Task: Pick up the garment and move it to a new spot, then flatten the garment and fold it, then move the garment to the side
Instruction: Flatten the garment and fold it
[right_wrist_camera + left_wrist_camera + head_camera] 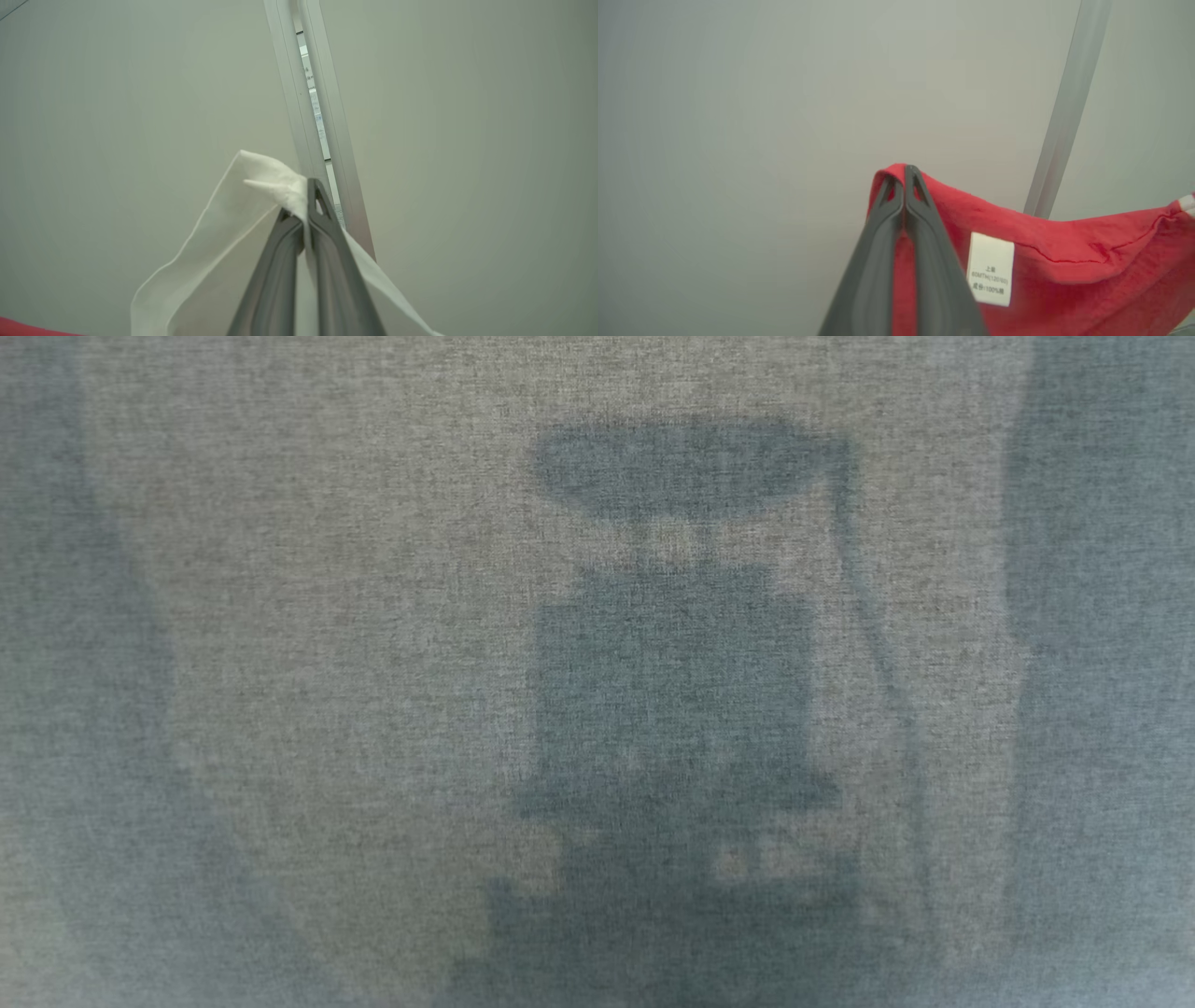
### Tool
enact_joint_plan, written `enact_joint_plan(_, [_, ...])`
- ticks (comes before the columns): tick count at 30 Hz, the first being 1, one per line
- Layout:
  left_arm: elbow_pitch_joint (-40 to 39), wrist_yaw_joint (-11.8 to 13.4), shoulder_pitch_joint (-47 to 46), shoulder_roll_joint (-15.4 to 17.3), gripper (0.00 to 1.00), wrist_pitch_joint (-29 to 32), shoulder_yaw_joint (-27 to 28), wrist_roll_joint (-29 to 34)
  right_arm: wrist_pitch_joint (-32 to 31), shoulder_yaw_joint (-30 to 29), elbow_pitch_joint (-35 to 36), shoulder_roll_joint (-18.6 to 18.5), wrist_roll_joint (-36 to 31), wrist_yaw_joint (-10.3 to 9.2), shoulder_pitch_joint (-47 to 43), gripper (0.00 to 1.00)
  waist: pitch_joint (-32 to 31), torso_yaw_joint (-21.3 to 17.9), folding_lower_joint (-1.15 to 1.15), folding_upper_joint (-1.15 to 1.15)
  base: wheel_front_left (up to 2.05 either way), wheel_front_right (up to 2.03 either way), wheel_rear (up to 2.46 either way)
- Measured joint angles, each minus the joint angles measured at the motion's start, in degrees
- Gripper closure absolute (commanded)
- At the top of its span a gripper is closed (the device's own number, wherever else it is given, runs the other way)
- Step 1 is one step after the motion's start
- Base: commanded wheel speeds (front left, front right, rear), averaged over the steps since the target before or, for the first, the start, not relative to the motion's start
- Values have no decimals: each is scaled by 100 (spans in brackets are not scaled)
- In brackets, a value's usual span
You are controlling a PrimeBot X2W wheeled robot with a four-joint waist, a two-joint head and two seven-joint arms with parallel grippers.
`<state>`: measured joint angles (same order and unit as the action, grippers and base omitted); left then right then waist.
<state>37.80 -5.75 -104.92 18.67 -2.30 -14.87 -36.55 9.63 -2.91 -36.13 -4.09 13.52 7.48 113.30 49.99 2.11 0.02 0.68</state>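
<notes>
In the left wrist view my left gripper (905, 170) is shut on the top edge of the red garment (1064, 280). The cloth hangs away to the right, and a white care label (991, 269) is sewn on beside the fingers. In the right wrist view my right gripper (308, 186) is shut on a white part of the garment (224, 233), which drapes down on both sides of the fingers. A sliver of the red cloth (18, 328) shows at that view's bottom left corner. Both grips are raised in front of a pale wall.
The head view looks at a grey woven surface (327, 616) with a dark, blurred, robot-shaped shadow (672, 691) in the middle and darker bands at both sides. A pale post (1064, 116) runs behind the garment. A narrow gap in a pale frame (313, 93) rises behind my right gripper.
</notes>
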Motion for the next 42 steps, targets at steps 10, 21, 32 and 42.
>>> enact_joint_plan(10, [463,-165,998,-115,100,-1007,-1053,-697,417,1114,-469,133,771,0,-1199,100,287,-208,-1,0,0,0,0])
enact_joint_plan(21, [-719,-164,3422,867,100,-1234,-2208,-2083,490,1947,1611,-1017,2146,0,-4711,100,-340,-207,-2,0,0,0,0])
enact_joint_plan(32, [-1173,-156,5723,1140,100,-1258,-2718,-2415,215,2157,3053,-1679,2120,-1,-7852,100,-1618,-276,-3,0,0,0,0])
enact_joint_plan(42, [-1556,-104,7483,1522,100,-1267,-2669,-2560,255,2215,3356,-2220,2231,0,-9611,100,-2727,-358,-3,0,0,0,0])
